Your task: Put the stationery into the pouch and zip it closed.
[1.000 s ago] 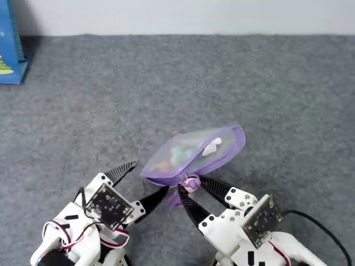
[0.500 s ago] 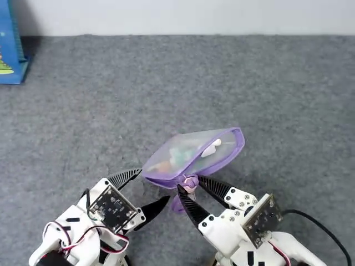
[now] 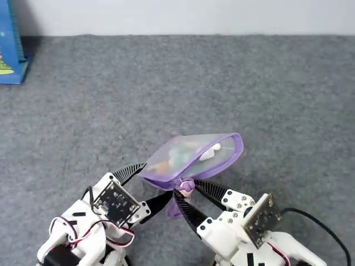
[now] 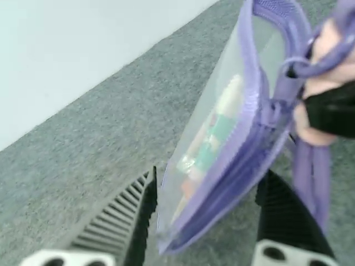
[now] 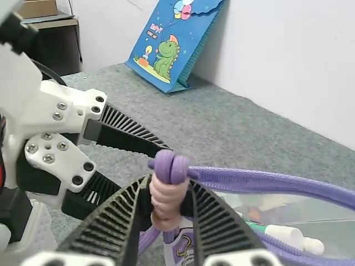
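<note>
Both arms reach in from the near edge of the grey worktop point(image 3: 222, 83). The left hand point(image 3: 157, 179) is spread, its fingers either side of the pouch's near-left end. The right hand point(image 3: 187, 186) points toward the pouch's near edge, pressed onto the pink-and-purple pull point(image 5: 166, 191). The pouch point(image 3: 191, 155) sits just beyond both hands, its long axis running from near-left to far-right and its clear side up. Stationery point(image 3: 209, 152) shows through that side. A blue bag point(image 3: 8, 50) stands at the far-left corner.
</note>
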Action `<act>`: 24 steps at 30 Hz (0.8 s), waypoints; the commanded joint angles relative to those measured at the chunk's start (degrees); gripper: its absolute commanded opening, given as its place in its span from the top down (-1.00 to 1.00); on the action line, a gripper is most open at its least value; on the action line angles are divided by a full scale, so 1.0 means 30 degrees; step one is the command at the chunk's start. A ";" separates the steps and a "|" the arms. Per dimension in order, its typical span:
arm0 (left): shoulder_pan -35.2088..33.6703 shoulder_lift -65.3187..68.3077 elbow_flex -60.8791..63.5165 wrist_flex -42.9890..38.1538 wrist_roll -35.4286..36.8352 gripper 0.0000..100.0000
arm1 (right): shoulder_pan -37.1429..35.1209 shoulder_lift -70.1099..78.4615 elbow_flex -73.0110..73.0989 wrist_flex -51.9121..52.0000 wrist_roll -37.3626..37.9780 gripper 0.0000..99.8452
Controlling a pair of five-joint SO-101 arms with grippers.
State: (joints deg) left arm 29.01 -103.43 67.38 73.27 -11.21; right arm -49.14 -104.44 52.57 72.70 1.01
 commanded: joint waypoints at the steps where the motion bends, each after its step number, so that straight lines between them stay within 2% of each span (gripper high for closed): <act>1: 0.1172 0.0117 -0.0132 -0.0674 0.0381 0.44 | -0.0278 0.0190 -0.0996 0.0132 -0.0234 0.98; 7: 0.3106 0.0029 -0.0278 -0.0733 0.1407 0.57 | -0.0249 0.0190 -0.0967 0.0571 -0.0352 0.98; 19: 0.3429 0.0029 -0.0073 -0.1963 0.1495 0.74 | -0.0278 0.0190 -0.0967 0.0982 -0.0791 0.98; 24: 0.4601 0.0029 0.1040 -0.2989 0.1524 0.74 | -0.0278 0.0190 -0.0967 0.0952 -0.0821 0.98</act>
State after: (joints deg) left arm 40.88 -103.43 69.67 67.21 -7.16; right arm -49.41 -104.44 52.48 75.34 -0.84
